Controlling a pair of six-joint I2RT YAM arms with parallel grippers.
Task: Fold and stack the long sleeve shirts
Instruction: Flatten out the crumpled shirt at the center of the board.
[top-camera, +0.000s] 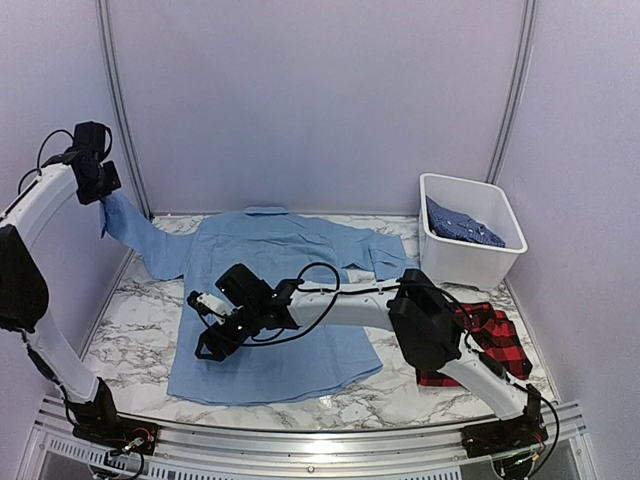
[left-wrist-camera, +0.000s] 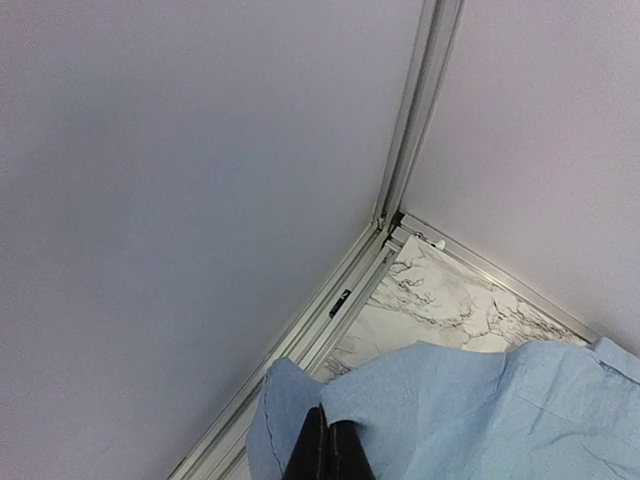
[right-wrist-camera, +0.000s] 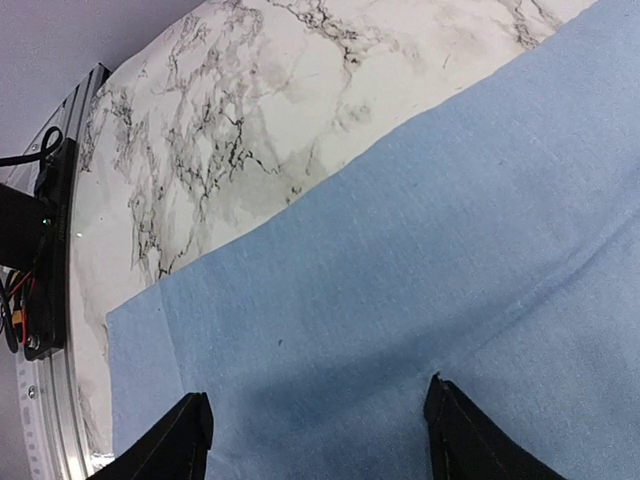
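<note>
A plain light blue shirt (top-camera: 280, 300) lies spread flat on the marble table (top-camera: 130, 330). My left gripper (top-camera: 103, 200) is shut on the end of its left sleeve (left-wrist-camera: 420, 400) and holds it lifted at the far left by the wall. My right gripper (top-camera: 212, 335) is open, low over the shirt's left lower part (right-wrist-camera: 400, 290), fingers (right-wrist-camera: 170, 440) spread wide with cloth between them. A red-and-black plaid shirt (top-camera: 490, 340) lies at the right, partly under the right arm. A darker blue patterned shirt (top-camera: 460, 225) lies in the bin.
A white plastic bin (top-camera: 470, 255) stands at the back right. Metal frame rails (left-wrist-camera: 400, 170) run along the walls and the corner. The table's near edge rail with cables (right-wrist-camera: 30, 260) shows in the right wrist view.
</note>
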